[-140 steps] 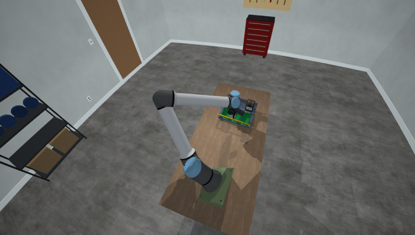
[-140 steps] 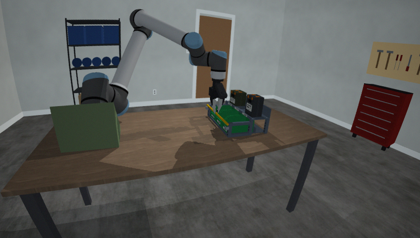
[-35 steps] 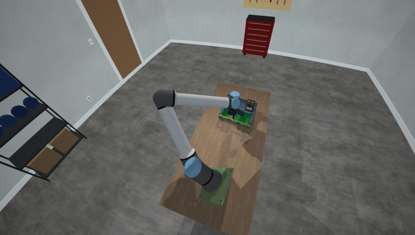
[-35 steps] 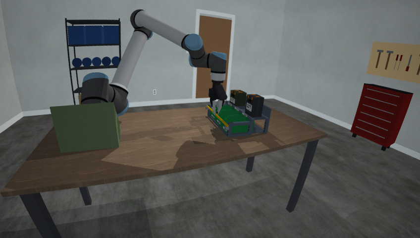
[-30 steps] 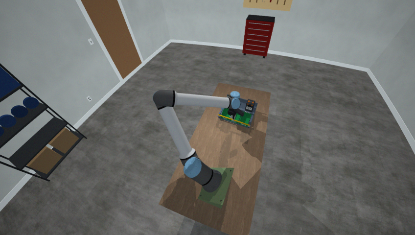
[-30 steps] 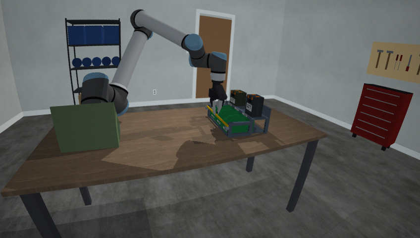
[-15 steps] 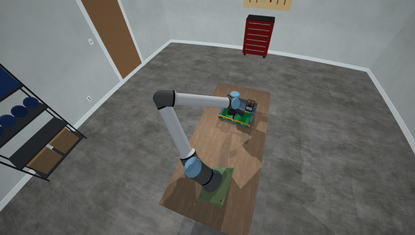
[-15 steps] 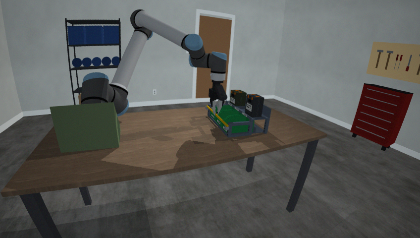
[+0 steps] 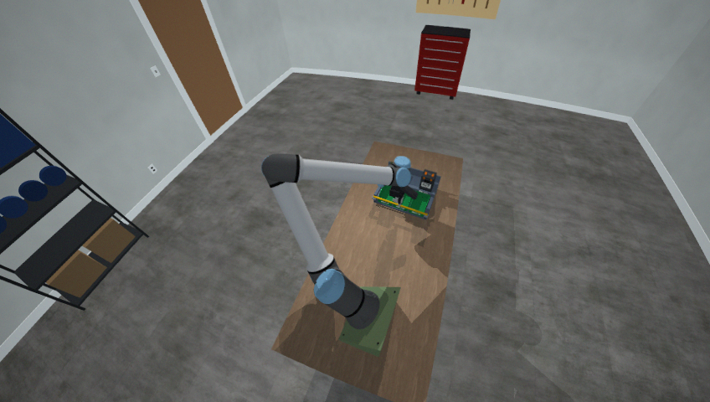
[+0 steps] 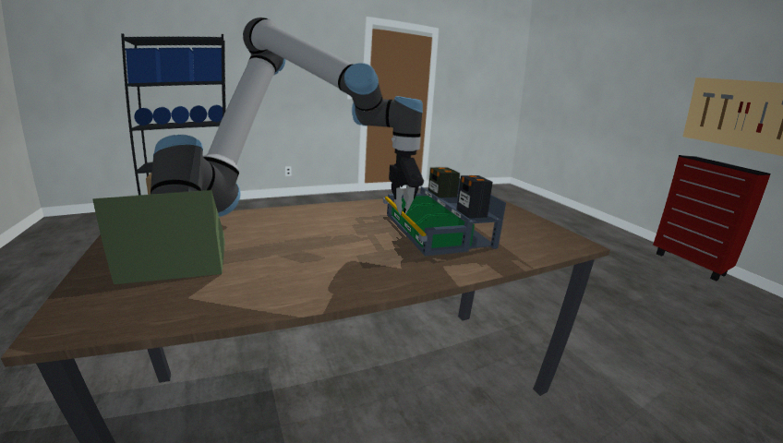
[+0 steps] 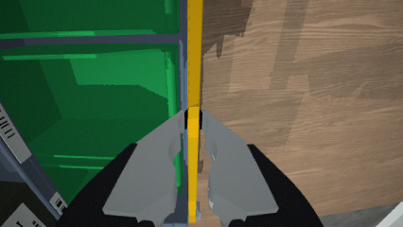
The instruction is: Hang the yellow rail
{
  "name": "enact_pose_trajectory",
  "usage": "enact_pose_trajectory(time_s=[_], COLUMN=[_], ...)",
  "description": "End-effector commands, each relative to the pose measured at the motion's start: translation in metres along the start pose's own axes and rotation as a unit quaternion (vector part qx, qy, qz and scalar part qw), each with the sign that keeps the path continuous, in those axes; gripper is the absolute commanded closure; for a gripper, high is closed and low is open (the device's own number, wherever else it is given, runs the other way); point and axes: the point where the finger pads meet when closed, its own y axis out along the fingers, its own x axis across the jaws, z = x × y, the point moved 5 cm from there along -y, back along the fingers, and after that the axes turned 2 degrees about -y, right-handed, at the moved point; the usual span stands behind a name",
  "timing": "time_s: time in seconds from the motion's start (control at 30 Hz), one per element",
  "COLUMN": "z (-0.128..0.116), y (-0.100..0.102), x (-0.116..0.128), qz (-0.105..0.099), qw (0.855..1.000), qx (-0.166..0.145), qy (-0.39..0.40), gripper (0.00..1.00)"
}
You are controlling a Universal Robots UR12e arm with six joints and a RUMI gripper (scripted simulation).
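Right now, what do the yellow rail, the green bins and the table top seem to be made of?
Yellow rail, clamped in the gripper: flat, even yellow with straight edges, matte; painted metal or plastic, which one is unclear.
Green bins: smooth, uniform green walls with soft highlights; probably plastic.
Table top: brown with visible grain lines, low sheen; it looks like wood or wood veneer.

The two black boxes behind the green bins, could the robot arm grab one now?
Probably not yet. The jaws of the gripper are shut on the long yellow rail, so they are full. The black boxes sit close by behind the green bins.
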Motion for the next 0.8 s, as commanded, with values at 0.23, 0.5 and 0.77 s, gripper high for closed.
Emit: enact_pose_trajectory(time_s=[0.23, 0.5, 0.77], z=[0.0, 0.0, 0.0], y=[0.0013, 0.0029, 0.0034], x=[-0.0004, -0.0002, -0.0003], qz=[0.001, 0.001, 0.001], qw=[1.0, 1.0, 1.0], qx=[0.0, 0.0, 0.0], qy=[0.0, 0.0, 0.0], gripper=[1.0, 1.0, 1.0])
